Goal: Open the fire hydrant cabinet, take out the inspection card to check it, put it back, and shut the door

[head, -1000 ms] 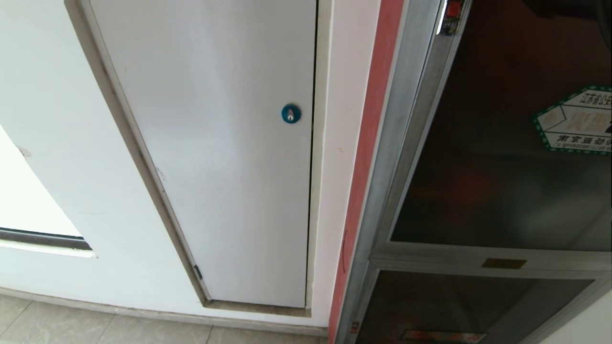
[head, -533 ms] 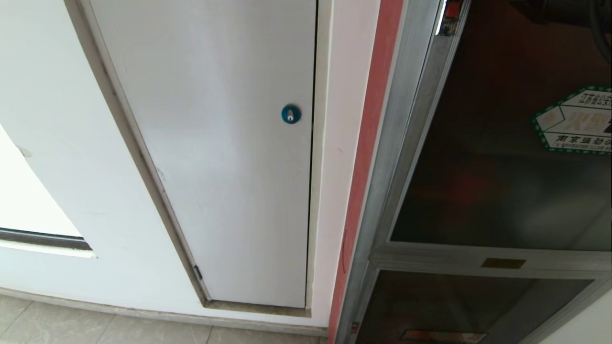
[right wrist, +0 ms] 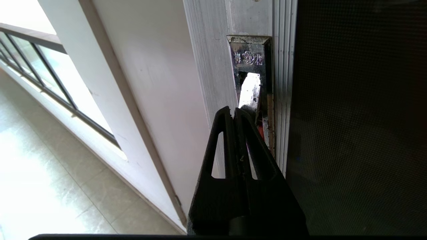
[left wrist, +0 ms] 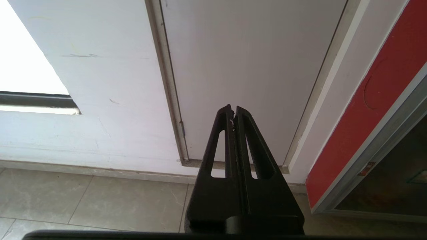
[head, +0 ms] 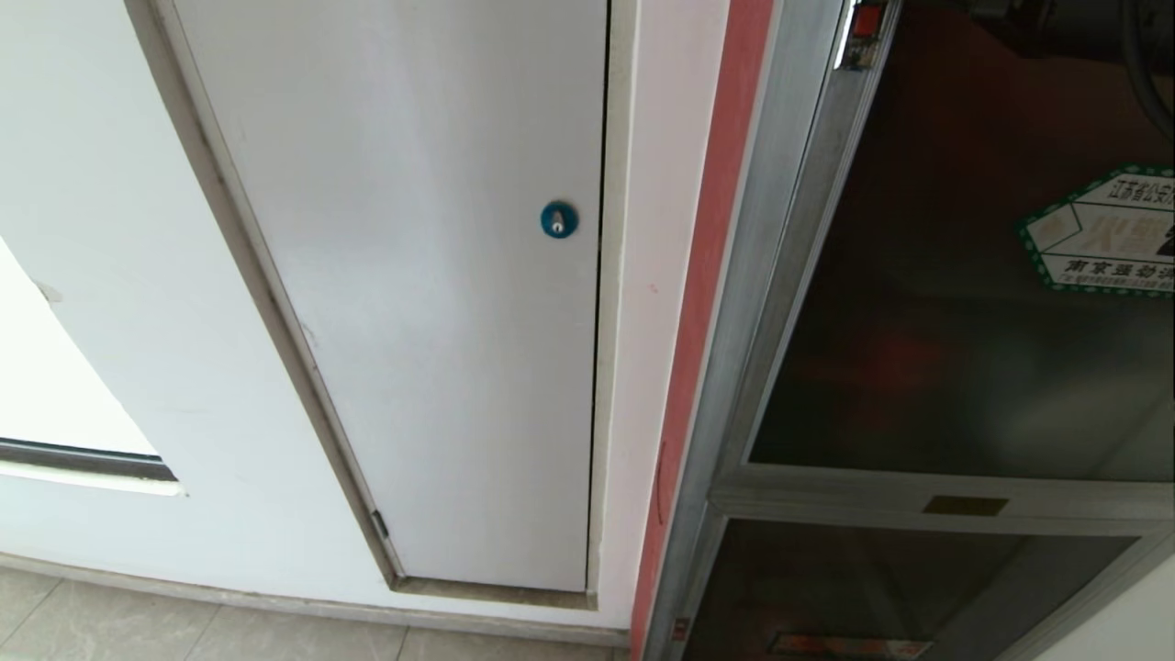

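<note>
My black right claw (right wrist: 234,111); silver-framed fire hydrant cabinet (head: 766,275) edged red; dark tinted door (head: 955,303) with green-edged white sticker (head: 1102,234); white panel (head: 413,275), blue lock (head: 558,219)

The fire hydrant cabinet (head: 789,275) is tall, with a silver metal frame and a red side. A small brass plate (head: 966,505) is seen on its crossbar. The door (head: 955,303) is dark glass, and a green-edged white sticker (head: 1106,234) is stuck on it.
</note>
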`<state>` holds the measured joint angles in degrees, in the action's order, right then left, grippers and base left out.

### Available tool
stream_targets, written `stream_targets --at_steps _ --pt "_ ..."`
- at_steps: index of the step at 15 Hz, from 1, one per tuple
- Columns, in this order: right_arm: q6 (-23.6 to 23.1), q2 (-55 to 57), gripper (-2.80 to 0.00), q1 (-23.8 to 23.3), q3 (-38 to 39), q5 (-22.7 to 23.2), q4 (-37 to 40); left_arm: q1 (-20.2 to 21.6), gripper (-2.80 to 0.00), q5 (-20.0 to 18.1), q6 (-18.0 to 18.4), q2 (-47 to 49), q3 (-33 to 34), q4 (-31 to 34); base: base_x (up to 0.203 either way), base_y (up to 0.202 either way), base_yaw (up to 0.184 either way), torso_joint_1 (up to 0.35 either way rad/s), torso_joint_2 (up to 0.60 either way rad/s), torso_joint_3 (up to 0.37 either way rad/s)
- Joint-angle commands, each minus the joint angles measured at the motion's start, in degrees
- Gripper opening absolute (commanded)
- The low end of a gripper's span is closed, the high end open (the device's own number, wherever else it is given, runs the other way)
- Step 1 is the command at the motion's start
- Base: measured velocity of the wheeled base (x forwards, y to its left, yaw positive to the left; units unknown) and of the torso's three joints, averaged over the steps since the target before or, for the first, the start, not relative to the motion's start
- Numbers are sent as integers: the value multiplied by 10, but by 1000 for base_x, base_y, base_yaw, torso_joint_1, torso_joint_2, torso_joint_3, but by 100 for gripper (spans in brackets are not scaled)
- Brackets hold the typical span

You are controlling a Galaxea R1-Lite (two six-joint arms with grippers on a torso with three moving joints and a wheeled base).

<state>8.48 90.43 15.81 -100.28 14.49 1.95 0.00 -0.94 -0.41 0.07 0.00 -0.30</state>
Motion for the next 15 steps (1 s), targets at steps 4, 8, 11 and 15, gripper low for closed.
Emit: stream_targets --at_steps 4,8,11,15 --pt "-1 2 -280 -4 4 -1 0 0 -280 0 0 0 0 0 0 0 0 0 0 0" --pt "-1 10 -280 -5 4 -1 0 0 -280 0 0 0 0 0 0 0 0 0 0 0" --pt "-1 14 -280 -5 4 -1 -1 0 -280 0 0 0 0 0 0 0 0 0 0 0" --pt "-2 17 -280 -5 -2 -2 -1 0 -280 0 0 0 0 0 0 0 0 0 0 0"
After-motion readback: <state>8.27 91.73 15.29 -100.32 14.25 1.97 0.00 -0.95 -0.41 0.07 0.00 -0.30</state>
